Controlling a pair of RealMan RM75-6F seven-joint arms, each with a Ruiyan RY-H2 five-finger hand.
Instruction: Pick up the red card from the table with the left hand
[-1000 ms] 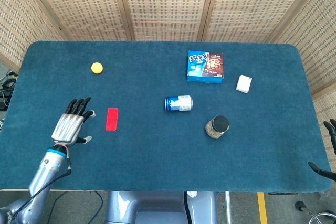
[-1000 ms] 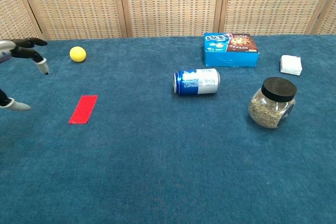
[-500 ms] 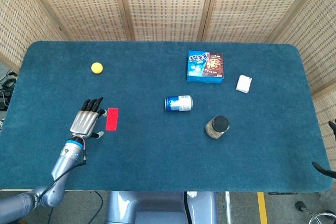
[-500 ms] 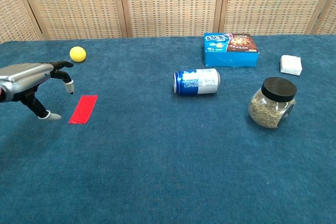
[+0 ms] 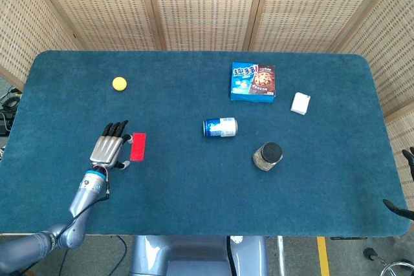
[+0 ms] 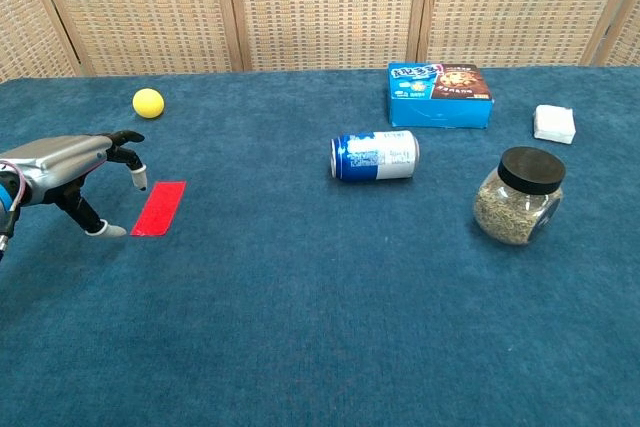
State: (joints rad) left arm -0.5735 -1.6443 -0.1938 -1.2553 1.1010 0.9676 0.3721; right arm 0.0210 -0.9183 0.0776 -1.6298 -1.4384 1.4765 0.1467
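Note:
The red card lies flat on the blue table cloth, left of centre; the chest view shows the red card at the left. My left hand hovers just left of it, palm down, fingers spread, holding nothing. In the chest view the left hand has fingertips close over the card's left edge; contact cannot be told. My right hand shows only as dark fingers at the far right edge, off the table.
A yellow ball sits behind the card. A blue can lies on its side mid-table, a black-lidded jar right of it. A blue snack box and a small white block stand at the back right.
My left hand has moved right and forward toward the red card and lowered beside it, slowing in the last half second. The card has not moved.

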